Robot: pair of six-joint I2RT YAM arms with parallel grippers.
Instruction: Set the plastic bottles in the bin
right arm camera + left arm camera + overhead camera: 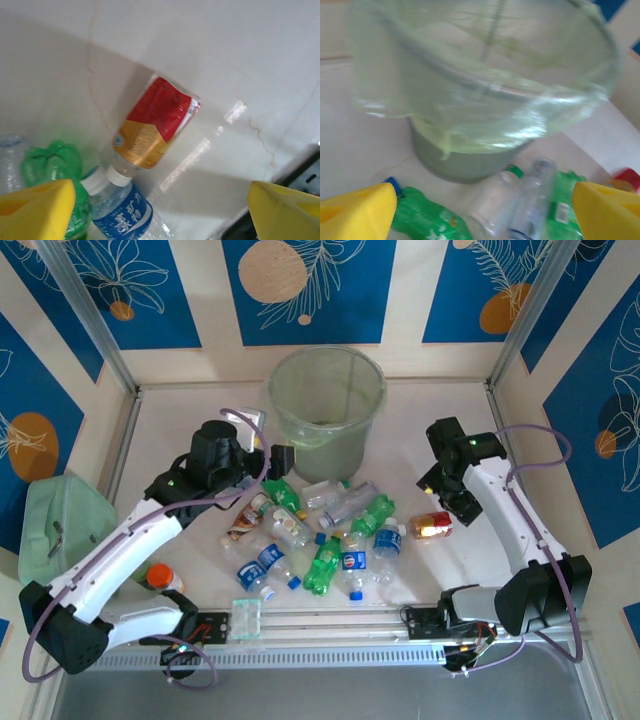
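Plastic bottles (325, 565) lie heaped on the worktop (180, 430) just before the bin (325, 405); none gripped. Left fingers (357, 212) and right fingers (35, 207) spread, empty. Picking step, judged; next move needs a descent onto one bottle

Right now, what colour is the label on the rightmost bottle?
Red and gold label, best in the right wrist view.
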